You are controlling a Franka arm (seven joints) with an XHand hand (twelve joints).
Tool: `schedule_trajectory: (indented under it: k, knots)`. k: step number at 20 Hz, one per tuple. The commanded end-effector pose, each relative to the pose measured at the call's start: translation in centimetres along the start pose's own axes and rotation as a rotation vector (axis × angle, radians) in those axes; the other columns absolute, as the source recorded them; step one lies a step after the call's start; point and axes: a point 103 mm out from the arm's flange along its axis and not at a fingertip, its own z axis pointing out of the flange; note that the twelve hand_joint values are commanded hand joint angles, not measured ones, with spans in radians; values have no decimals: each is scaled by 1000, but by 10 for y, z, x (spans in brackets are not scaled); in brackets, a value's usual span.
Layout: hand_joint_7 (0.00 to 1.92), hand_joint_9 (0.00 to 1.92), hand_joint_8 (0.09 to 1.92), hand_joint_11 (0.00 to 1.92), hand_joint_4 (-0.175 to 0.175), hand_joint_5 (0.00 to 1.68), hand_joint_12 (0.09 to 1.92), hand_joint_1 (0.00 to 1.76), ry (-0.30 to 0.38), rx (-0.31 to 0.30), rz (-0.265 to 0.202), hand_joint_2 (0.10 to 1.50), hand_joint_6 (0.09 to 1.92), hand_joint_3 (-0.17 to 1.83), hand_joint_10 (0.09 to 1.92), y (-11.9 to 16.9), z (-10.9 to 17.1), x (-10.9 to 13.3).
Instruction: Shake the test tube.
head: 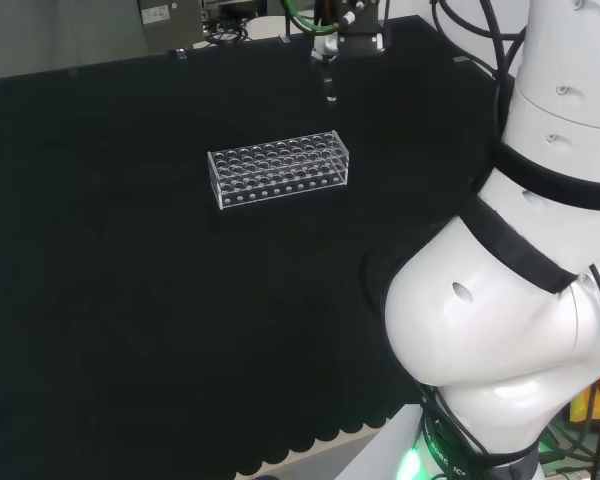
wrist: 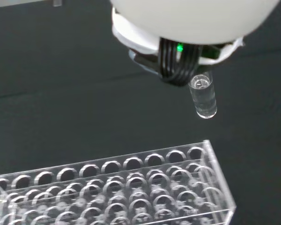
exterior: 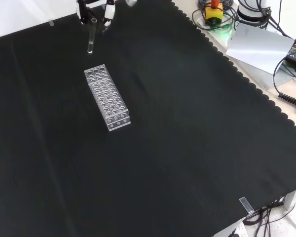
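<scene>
One clear test tube [wrist: 203, 97] hangs gripped by the hand [exterior: 94, 11] above the rack [head: 279, 169].

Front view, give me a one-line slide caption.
The hand holds a clear test tube in its fingers above the cloth, beyond the end of the clear rack.

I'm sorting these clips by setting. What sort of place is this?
Probably a robotics lab bench set up for chemistry-style handling. A clear test tube rack stands on the black cloth, the hand holds a test tube above it, and cables and electronics lie at the bench edge.
</scene>
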Motion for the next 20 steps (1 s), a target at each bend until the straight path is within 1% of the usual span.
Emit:
schedule_trajectory:
  k: [1, 5, 7, 9, 11, 13, 15, 17, 20]
  knots:
    - [1421, 1316, 632, 1294, -175, 1370, 842, 1437, 49, 2, -76, 654, 157, 581, 607, -10, -5, 52]
    - [1420, 1316, 633, 1294, -175, 1371, 843, 1437, 99, 13, -136, 653, 155, 583, 608, -17, -8, 90]
    - [1420, 1316, 633, 1294, -175, 1372, 843, 1437, 113, 14, -165, 653, 153, 584, 609, -23, -9, 107]
    - [1420, 1316, 634, 1294, -175, 1373, 843, 1438, 122, 17, -184, 652, 152, 585, 609, -27, -9, 118]
    - [1420, 1316, 634, 1294, -175, 1373, 844, 1438, 130, 19, -196, 652, 151, 586, 609, -30, -10, 124]
    - [1420, 1317, 634, 1295, -175, 1374, 844, 1438, 131, 16, -198, 651, 149, 586, 609, -31, -11, 123]
    - [1469, 1367, 527, 1307, -175, 1395, 836, 1443, 124, 11, -185, 551, 341, 734, 527, -29, -12, 116]
    - [1494, 1393, 476, 1313, -175, 1400, 833, 1446, 106, 4, -155, 503, 431, 804, 489, -27, -14, 102]
    - [1502, 1401, 460, 1315, -175, 1401, 832, 1447, 72, -6, -93, 489, 461, 827, 477, -21, -15, 71]
